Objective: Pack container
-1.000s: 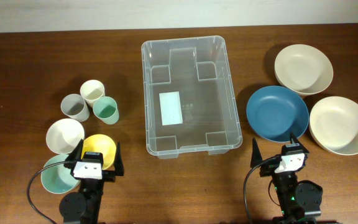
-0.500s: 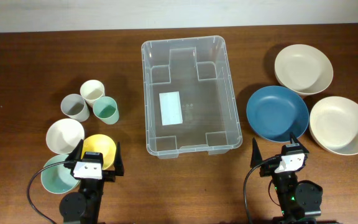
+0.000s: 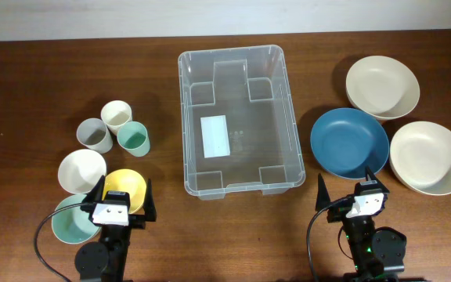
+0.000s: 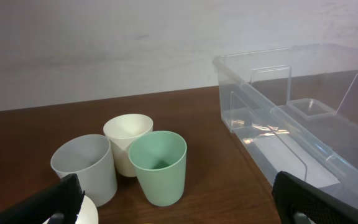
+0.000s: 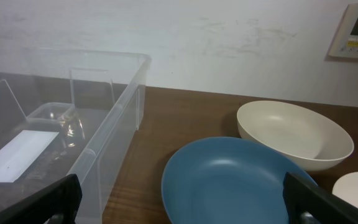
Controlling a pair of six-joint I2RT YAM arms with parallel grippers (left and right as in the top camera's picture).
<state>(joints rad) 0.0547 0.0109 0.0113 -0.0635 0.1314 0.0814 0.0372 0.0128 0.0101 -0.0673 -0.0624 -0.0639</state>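
Dark brown wood makes up the desk [image 3: 37,78], seen from overhead with a pale wall along its far edge. The container [image 3: 183,125] sits at the middle, clear, with nothing in it but a white label [image 3: 215,135] on its floor. To its left cluster a grey cup [image 3: 94,135], a cream cup [image 3: 117,115] and a green cup [image 3: 133,138]. Nearer than these are a white bowl [image 3: 81,171], a yellow bowl [image 3: 124,189] and a pale green bowl [image 3: 70,221]. To the right of the container lie a blue plate [image 3: 349,142], a far cream bowl [image 3: 382,87] and a near cream bowl [image 3: 429,157]. The left hand [image 3: 124,188] waits at the near edge by the yellow bowl, fingers apart and holding nothing. The right hand [image 3: 353,190] waits at the near edge by the blue plate, likewise spread and empty.

From the left wrist, dark fingers [image 4: 55,202] stand wide at the bottom corners. The three cups are ahead and the container's long wall is on the right.

From the right wrist, the fingers [image 5: 36,205] again frame the bottom corners. The blue plate is straight ahead, a cream bowl lies beyond it, and the container is on the left.

Packing looks not yet begun, since every piece stands on the desk outside the container. The next move, I judge, calls for one hand to reach a nearby piece, close on its rim, lift it over the container's wall and set it inside. The wide plate and bowls probably want the floor first.
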